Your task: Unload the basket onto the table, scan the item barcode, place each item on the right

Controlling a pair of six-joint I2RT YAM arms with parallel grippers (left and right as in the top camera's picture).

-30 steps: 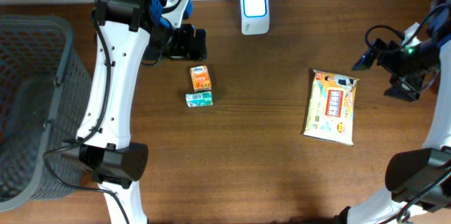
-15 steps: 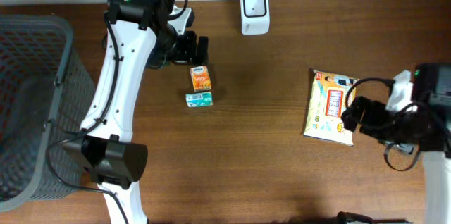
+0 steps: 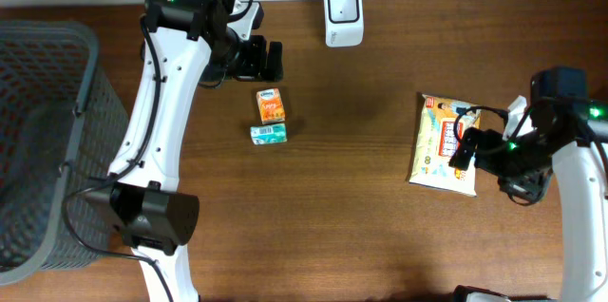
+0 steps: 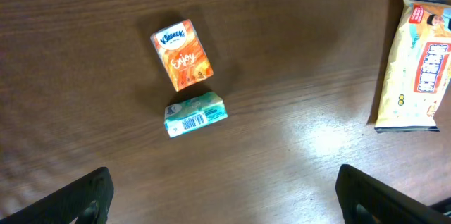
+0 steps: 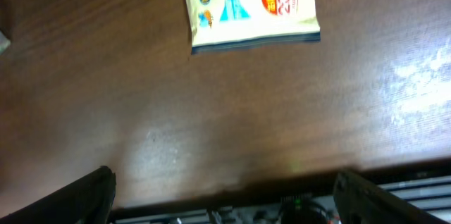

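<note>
Overhead alone showed scanner at top centre, basket at left. Left wrist view alone showed barcode on green pack, just below orange pack, centre-left. Left tool wide, empty, above them. Right tool wide, empty, overlapping right edge of yellow packet.

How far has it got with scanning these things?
Nothing looks done: the orange tissue pack, the small green pack and the snack packet all lie on the table, away from the scanner. In hand: the right arm hovers by the snack packet, jaws open and empty; the left arm's jaws are open too, near the tissue pack. Left: grasp an item, show its barcode to the scanner.
</note>
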